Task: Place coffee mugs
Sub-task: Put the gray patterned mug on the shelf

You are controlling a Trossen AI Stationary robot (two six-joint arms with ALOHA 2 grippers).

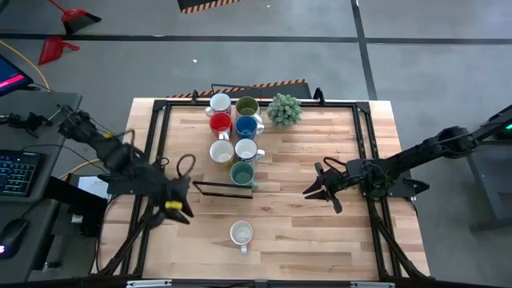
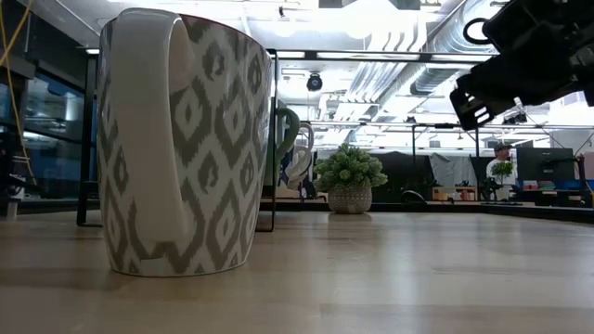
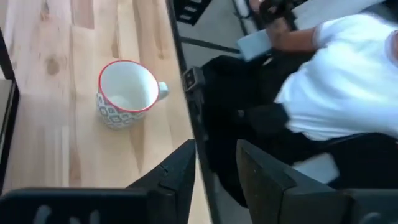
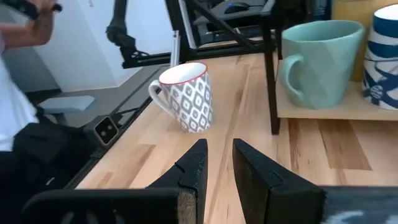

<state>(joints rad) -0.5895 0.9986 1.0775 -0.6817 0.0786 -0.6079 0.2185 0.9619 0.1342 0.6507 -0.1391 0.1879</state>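
Patterned mug (image 1: 242, 234) | you're seeing it standing alone, near-right of left gripper (image 1: 178, 210), the nearer | both jaws sitting slightly parted, empty.

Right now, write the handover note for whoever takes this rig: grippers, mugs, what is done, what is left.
Left gripper: at the table's left edge, near side, fingers slightly apart, holding nothing.
Right gripper: over the table's right half, fingers slightly apart, holding nothing, pointed toward the mugs.
Done: seven mugs grouped in two columns at the far middle of the table, among them the red mug, the blue mug, the olive mug and the teal mug, which stands on a raised wooden shelf.
Left: the patterned mug stands alone, upright, near the front edge. It likely goes with the others.
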